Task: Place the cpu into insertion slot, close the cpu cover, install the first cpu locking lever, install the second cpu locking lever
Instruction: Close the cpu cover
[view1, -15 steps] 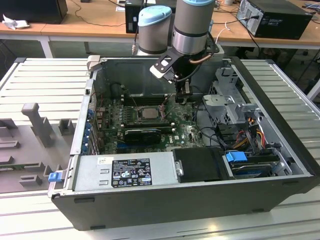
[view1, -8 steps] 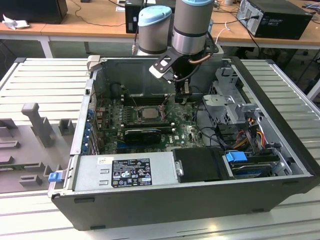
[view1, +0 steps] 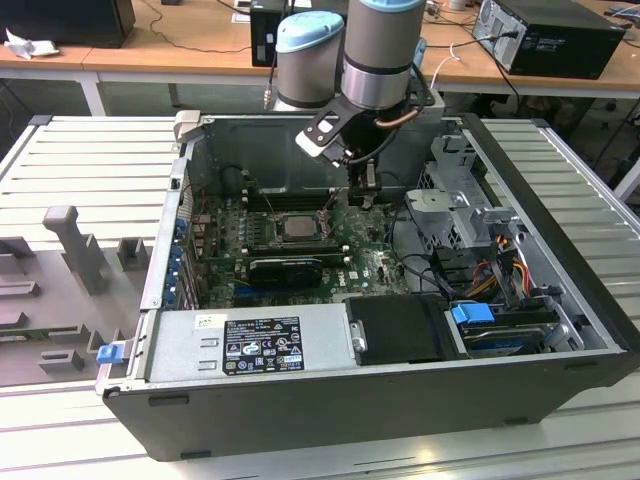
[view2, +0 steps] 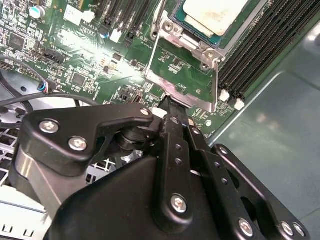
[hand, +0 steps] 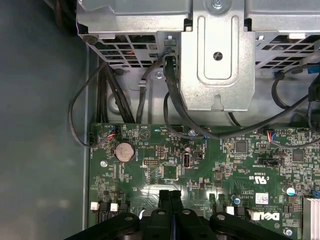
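One cpu (view2: 215, 12) under cpu cover (view2: 192, 42) — claw (view2: 169, 104) pressed together, near cover's edge, apart from chip

Ribbed grey table (view1: 80, 150) carries the open computer case (view1: 400, 400) and, seemingly, grey fixtures (view1: 65, 232).

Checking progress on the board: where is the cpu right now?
In the exterior view the cpu lies flat at the middle of the green motherboard, just to the exterior view's left of the gripper.
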